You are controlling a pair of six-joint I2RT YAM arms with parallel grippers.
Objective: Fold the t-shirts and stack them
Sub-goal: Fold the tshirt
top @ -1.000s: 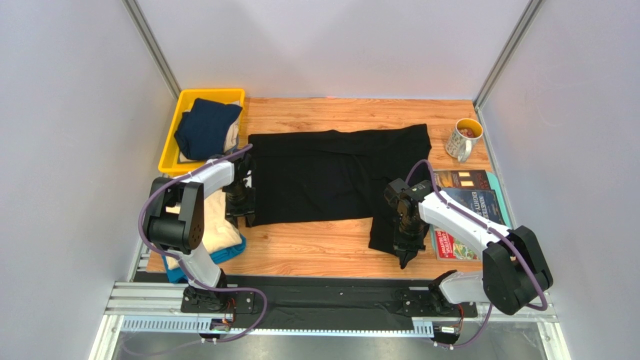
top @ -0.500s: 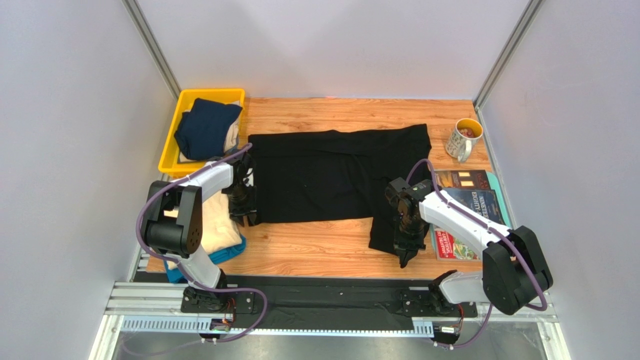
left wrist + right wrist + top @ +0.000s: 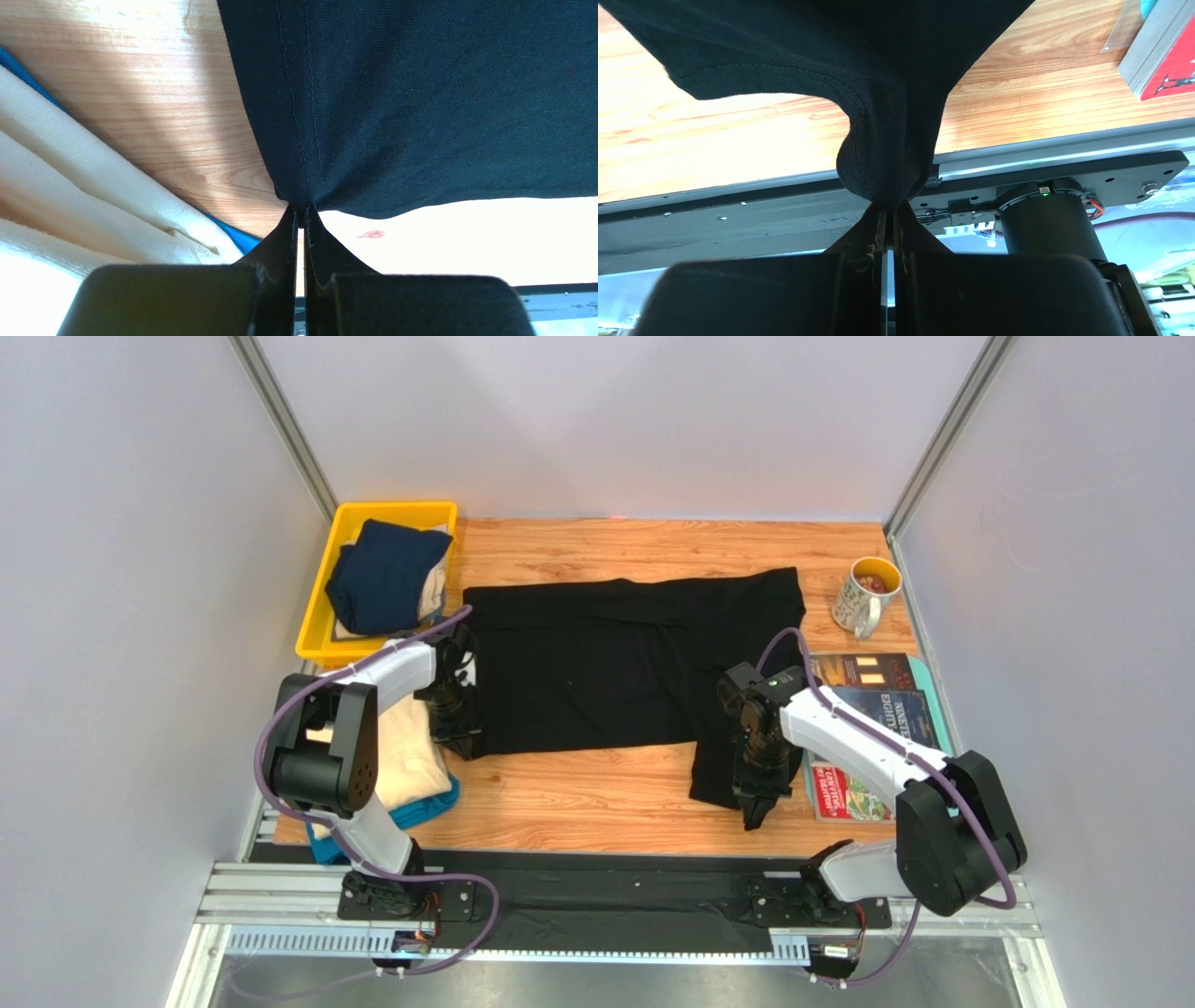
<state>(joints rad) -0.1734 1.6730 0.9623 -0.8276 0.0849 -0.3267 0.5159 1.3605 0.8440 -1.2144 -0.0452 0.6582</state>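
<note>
Wood-grain table [image 3: 589, 819], shut in by grey walls [image 3: 126, 616] at left, right and back. Spread flat across its middle, black t-shirt [image 3: 617, 665], far edge short of the back wall, one flap trailing toward the near edge at right. Pinched tight on the shirt's near-left corner, right at the stitched hem: left gripper [image 3: 300, 210], just beside the cream t-shirt [image 3: 407, 756] and teal-blue t-shirt [image 3: 421, 814] piled at the left edge. Clamped on the flap's lowest fold: right gripper [image 3: 887, 208]. Close on the right, magazines [image 3: 877, 714] and mug [image 3: 870, 595]. Back left, yellow bin [image 3: 312, 623] holding the navy t-shirt [image 3: 382, 571]. Bare wood between the two grippers along the near strip, and behind the shirt.
</note>
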